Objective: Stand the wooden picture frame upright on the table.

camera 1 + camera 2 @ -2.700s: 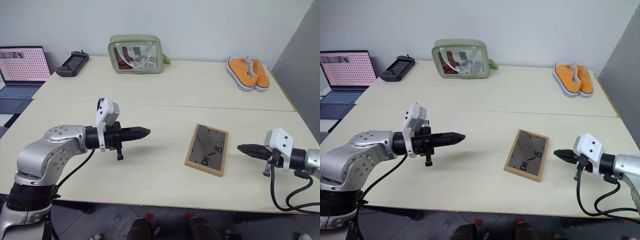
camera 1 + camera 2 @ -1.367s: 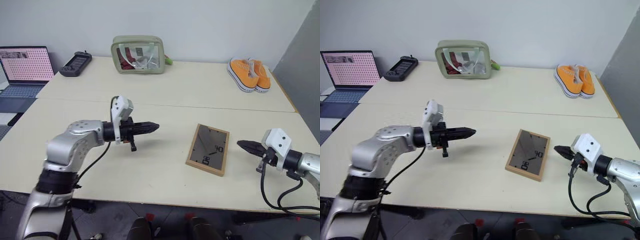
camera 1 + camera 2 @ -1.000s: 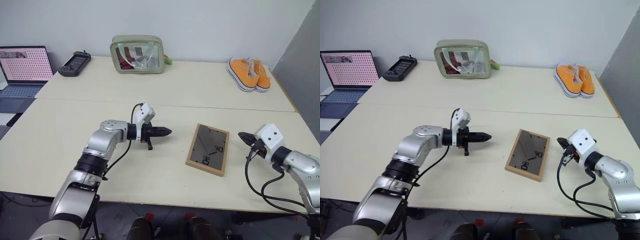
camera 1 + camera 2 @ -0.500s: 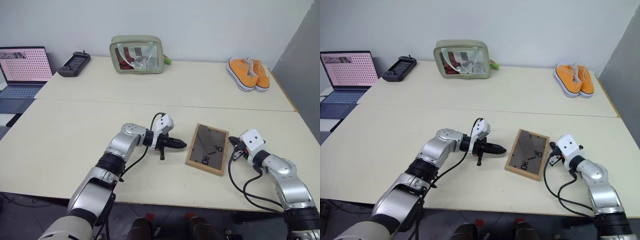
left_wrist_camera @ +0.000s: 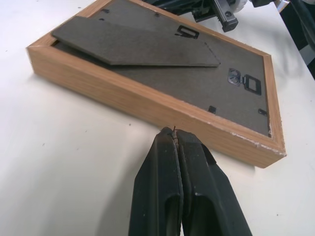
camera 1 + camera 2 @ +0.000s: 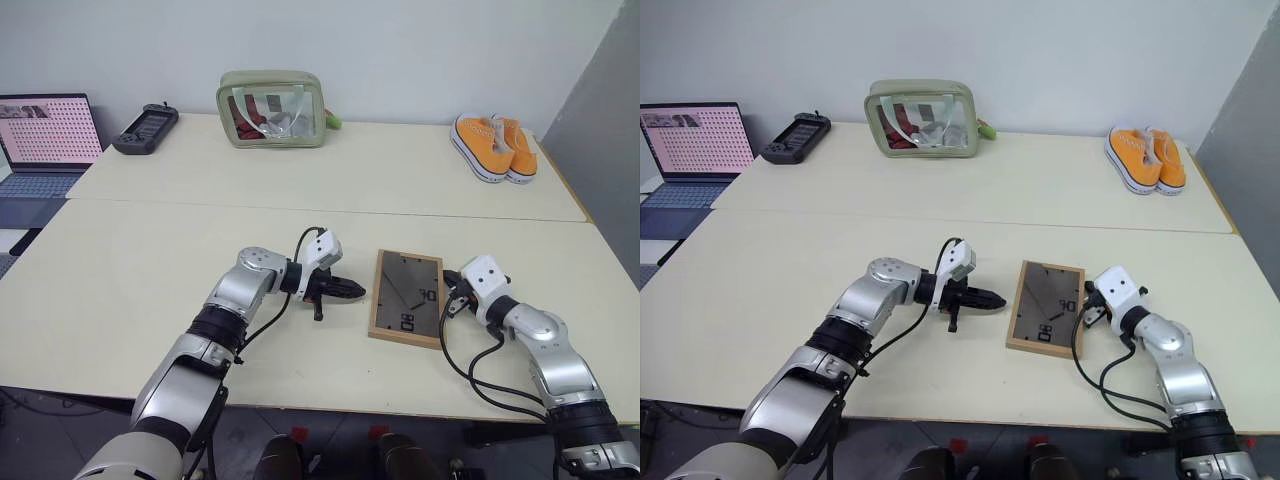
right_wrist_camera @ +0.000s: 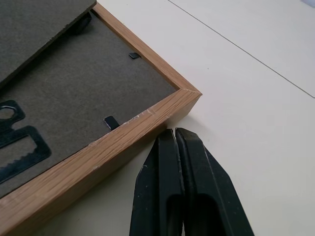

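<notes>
From the head views we are looking at the wooden picture frame (image 6: pixel 406 298) lying flat on the near slab of the table (image 6: pixel 120 280), dark back facing up, with our two arms closing in on it from either side. The left gripper (image 6: pixel 352 291) is sitting just off its left edge, the right gripper (image 6: pixel 1088 302) just beside its right edge. In the left wrist view we are seeing the left gripper's fingers (image 5: pixel 197 177) pressed together on nothing, tips right at the frame's long wooden side, prop folded flat on the back. In the right wrist view the right gripper's fingers (image 7: pixel 162 187) are likewise pinched together and holding nothing, nosing at a corner of the frame. So nothing is standing yet: lifting, opening the prop and setting it upright are all left, we reckon.
</notes>
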Tool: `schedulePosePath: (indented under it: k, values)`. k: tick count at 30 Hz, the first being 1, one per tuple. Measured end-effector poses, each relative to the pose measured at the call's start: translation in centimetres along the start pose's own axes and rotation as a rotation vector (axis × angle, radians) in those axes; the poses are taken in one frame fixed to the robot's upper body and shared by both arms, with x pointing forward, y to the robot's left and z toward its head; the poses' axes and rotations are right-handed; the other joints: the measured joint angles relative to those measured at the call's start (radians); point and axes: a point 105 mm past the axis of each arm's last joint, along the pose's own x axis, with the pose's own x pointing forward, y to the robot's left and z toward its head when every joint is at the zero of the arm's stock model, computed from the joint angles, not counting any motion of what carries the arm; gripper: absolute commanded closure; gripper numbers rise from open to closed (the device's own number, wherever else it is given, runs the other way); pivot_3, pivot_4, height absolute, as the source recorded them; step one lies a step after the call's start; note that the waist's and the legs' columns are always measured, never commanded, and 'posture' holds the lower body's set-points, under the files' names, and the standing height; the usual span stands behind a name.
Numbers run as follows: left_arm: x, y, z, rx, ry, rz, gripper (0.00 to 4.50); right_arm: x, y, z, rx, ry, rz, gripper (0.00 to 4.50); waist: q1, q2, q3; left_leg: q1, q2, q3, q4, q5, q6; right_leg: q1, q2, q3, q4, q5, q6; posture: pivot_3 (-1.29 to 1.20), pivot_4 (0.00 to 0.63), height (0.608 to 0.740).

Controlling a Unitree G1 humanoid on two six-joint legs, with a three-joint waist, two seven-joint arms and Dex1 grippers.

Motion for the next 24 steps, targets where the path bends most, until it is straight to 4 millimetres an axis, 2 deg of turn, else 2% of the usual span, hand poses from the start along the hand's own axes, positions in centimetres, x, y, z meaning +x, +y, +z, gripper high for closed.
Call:
schedulePosePath:
  k: [3,7,11,17,20,24]
  values:
    - [-0.5,0.1,0.7,-0.002,-0.019,0.020,4.50,-0.2,-0.1,-0.1,-0.012,0.009,0.009,4.46,0.001,0.000,0.000,0.000,0.000,0.000,0.000,0.000,0.000,0.000,0.000,0.000,0.000,0.000,0.000,0.00,0.150,0.740]
    - [-3.3,0.4,2.2,-0.080,-0.073,0.073,4.50,-2.1,-0.8,-0.6,-0.062,0.039,0.028,4.46,0.001,0.001,0.000,-0.001,0.000,-0.001,0.000,0.000,0.000,0.000,0.000,0.000,0.000,0.000,0.000,0.00,0.150,0.740]
    - [-6.3,-0.8,1.7,-0.345,-0.044,0.046,4.50,-5.1,-0.3,-0.6,-0.094,0.072,0.108,4.46,-0.004,0.001,0.000,0.000,0.000,-0.002,0.000,0.000,0.000,0.001,0.000,-0.002,0.001,0.000,0.000,0.00,0.150,0.740]
    - [-4.6,-2.4,0.0,-0.648,0.031,0.011,4.50,-5.4,1.1,0.5,-0.088,0.041,0.155,4.46,-0.006,0.001,0.000,0.000,0.000,-0.003,0.003,0.000,0.000,0.002,0.000,-0.002,0.001,-0.002,0.004,0.00,0.150,0.740]
    - [-3.4,-2.8,-0.4,-0.748,0.056,-0.008,4.00,-4.9,2.1,0.6,-0.061,0.032,0.170,4.50,-0.006,0.001,0.000,-0.001,0.000,-0.003,0.002,0.000,0.000,0.001,0.000,-0.002,0.001,-0.001,0.001,0.00,0.150,0.740]
    - [-3.5,-2.6,0.0,-0.763,0.065,0.005,3.22,-4.6,2.8,0.7,-0.042,0.027,0.170,4.50,-0.005,0.001,0.000,-0.001,0.000,-0.003,0.002,0.000,0.000,0.001,0.000,-0.002,0.001,0.000,0.000,0.00,0.150,0.740]
